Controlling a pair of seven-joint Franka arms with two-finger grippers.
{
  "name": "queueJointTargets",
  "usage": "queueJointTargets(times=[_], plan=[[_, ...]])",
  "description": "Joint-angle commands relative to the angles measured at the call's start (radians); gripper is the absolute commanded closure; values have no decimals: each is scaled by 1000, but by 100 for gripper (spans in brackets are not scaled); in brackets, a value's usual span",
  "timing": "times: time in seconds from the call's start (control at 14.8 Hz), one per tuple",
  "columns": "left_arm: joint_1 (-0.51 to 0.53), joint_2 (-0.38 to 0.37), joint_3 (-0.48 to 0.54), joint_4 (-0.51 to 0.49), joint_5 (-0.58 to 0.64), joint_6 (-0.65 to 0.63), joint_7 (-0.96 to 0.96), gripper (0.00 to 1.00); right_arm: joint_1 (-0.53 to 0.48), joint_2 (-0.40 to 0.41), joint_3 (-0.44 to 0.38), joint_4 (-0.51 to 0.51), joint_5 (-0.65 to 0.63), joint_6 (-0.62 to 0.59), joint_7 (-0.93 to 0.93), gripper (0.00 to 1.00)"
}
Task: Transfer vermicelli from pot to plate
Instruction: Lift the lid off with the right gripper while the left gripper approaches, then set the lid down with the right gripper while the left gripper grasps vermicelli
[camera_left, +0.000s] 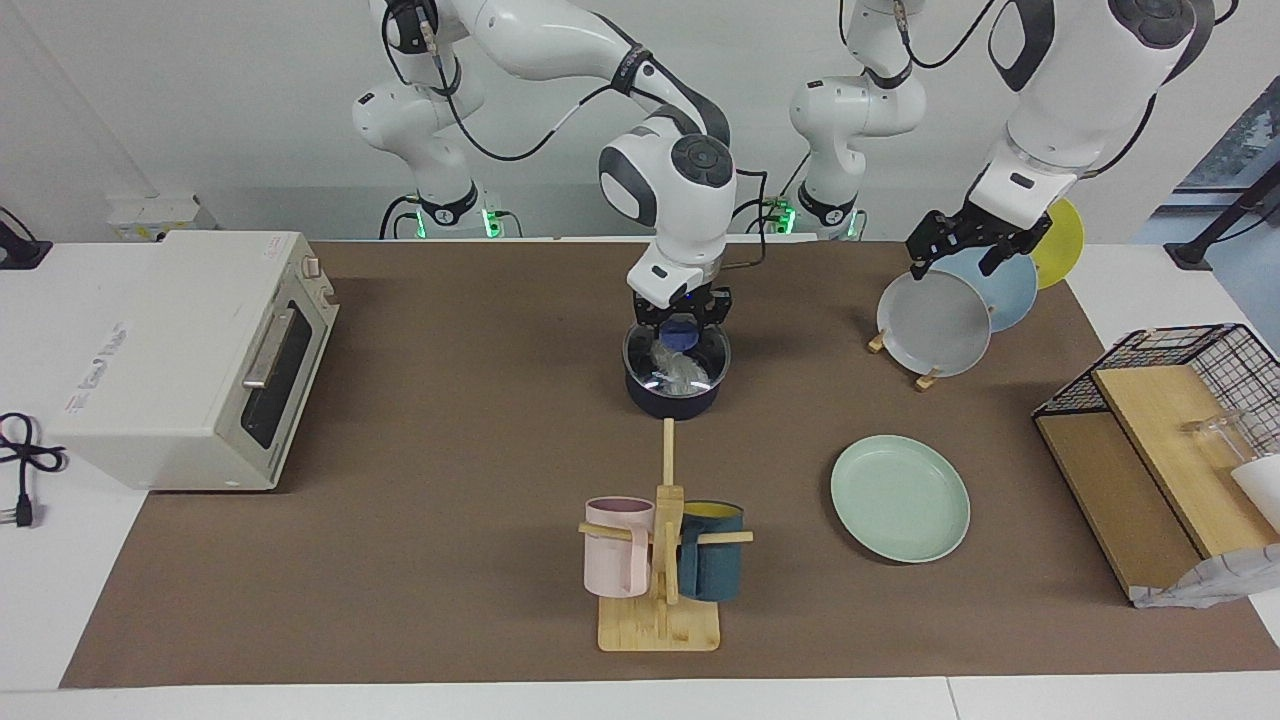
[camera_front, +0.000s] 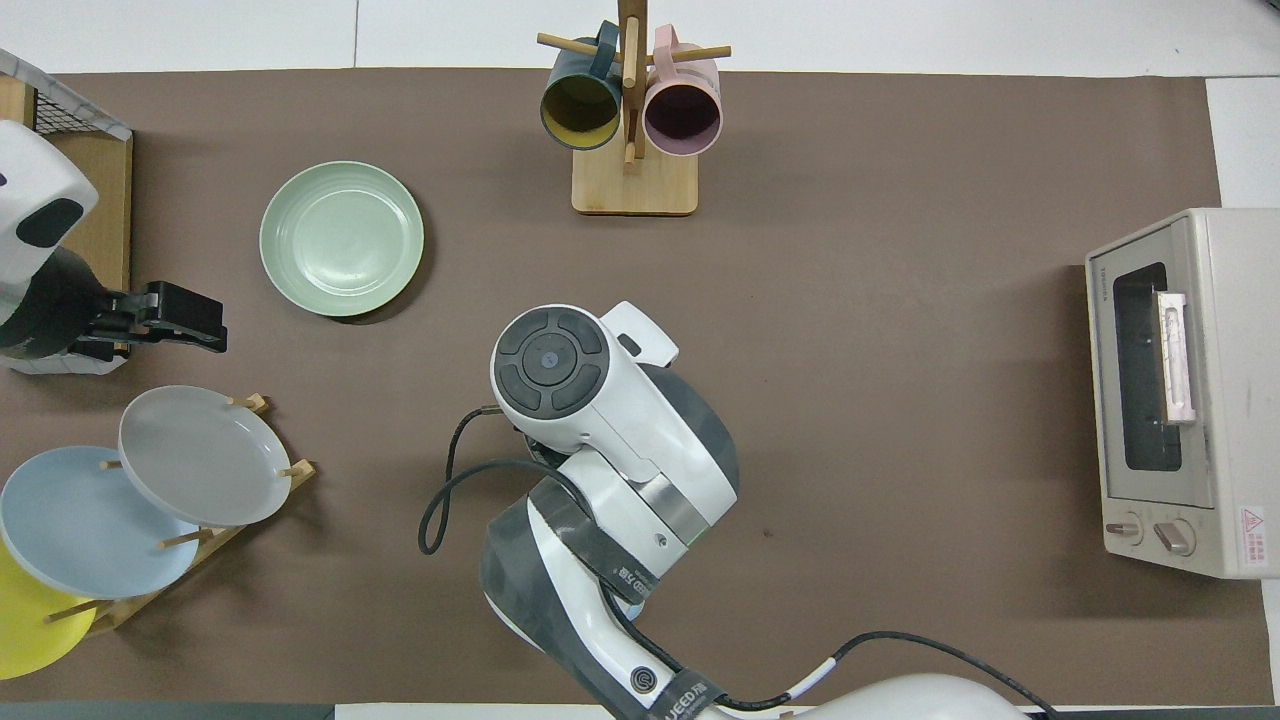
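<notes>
The dark navy pot (camera_left: 672, 402) stands mid-table, with a round glass lid (camera_left: 640, 362) on its top. The whitish vermicelli (camera_left: 678, 372) shows through the glass, inside the pot. My right gripper (camera_left: 683, 330) is straight over the pot and shut on the lid's blue knob. In the overhead view the right arm (camera_front: 590, 400) hides the pot, the lid and the gripper. The mint-green plate (camera_left: 900, 497) lies empty, farther from the robots than the pot and toward the left arm's end; it also shows in the overhead view (camera_front: 341, 238). My left gripper (camera_left: 953, 262) waits open beside the plate rack, and it shows in the overhead view (camera_front: 190, 322).
A rack (camera_left: 930, 378) holds a grey plate (camera_left: 935, 325), a light blue plate (camera_left: 1010, 285) and a yellow one. A mug stand (camera_left: 660, 560) with two mugs stands farther out than the pot. A toaster oven (camera_left: 190, 360) is at the right arm's end, and a wire basket (camera_left: 1180, 350) at the left arm's.
</notes>
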Motion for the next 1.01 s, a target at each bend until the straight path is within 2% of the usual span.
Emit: queueJointTargets(times=[0.0, 0.34, 0.47, 0.61, 0.68, 0.81, 0.95], plan=[[10, -22, -8, -20, 17, 35, -3, 0, -93, -16, 4, 85, 2, -102, -134, 52], [-10, -22, -17, -29, 10, 67, -7, 0, -288, -50, -1, 101, 2, -182, -466, 52], [-98, -4, -20, -32, -9, 78, -51, 0, -385, -56, -1, 94, 0, -205, -597, 52], [-222, 9, -23, -122, -17, 204, -235, 0, -464, -56, -1, 81, 0, -204, -745, 52], [-284, 27, -22, -164, -35, 281, -275, 0, -500, -59, -1, 65, 0, -201, -786, 52], [-397, 130, -20, -187, -58, 393, -352, 0, -540, -82, -1, 9, -3, -184, -842, 52], [-462, 202, -20, -206, -60, 493, -383, 0, -577, -121, -1, -101, -11, -106, -872, 52]])
